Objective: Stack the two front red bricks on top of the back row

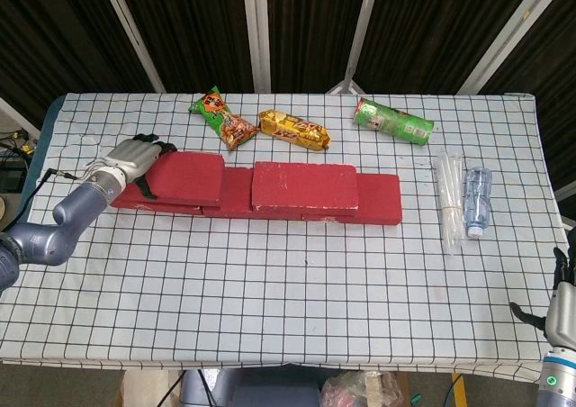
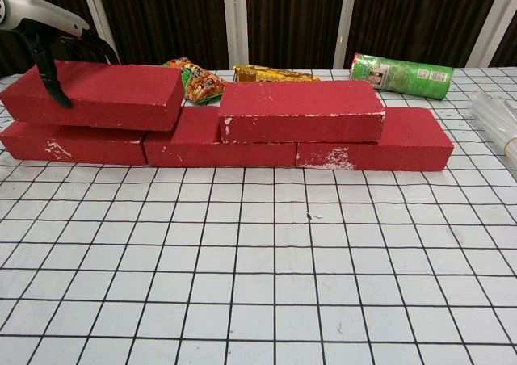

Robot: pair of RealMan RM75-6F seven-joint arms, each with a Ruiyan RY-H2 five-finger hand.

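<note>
Three red bricks form the back row point(image 1: 379, 200) point(image 2: 414, 143) across the table's middle. One red brick point(image 1: 304, 186) point(image 2: 300, 111) lies on top of that row at its centre. A second red brick point(image 1: 185, 176) point(image 2: 97, 95) is held just above the row's left end, slightly skewed. My left hand point(image 1: 136, 156) point(image 2: 47, 52) grips this brick's left end, with dark fingers down its front face. My right hand point(image 1: 561, 304) is low at the table's near right edge, holding nothing, fingers apart. The chest view does not show it.
Two snack packets point(image 1: 223, 119) point(image 1: 294, 129) and a green canister point(image 1: 392, 122) point(image 2: 401, 74) lie behind the bricks. A clear bottle point(image 1: 476, 201) and a bundle of straws point(image 1: 449, 197) lie to the right. The checkered cloth point(image 1: 297, 290) covers the table.
</note>
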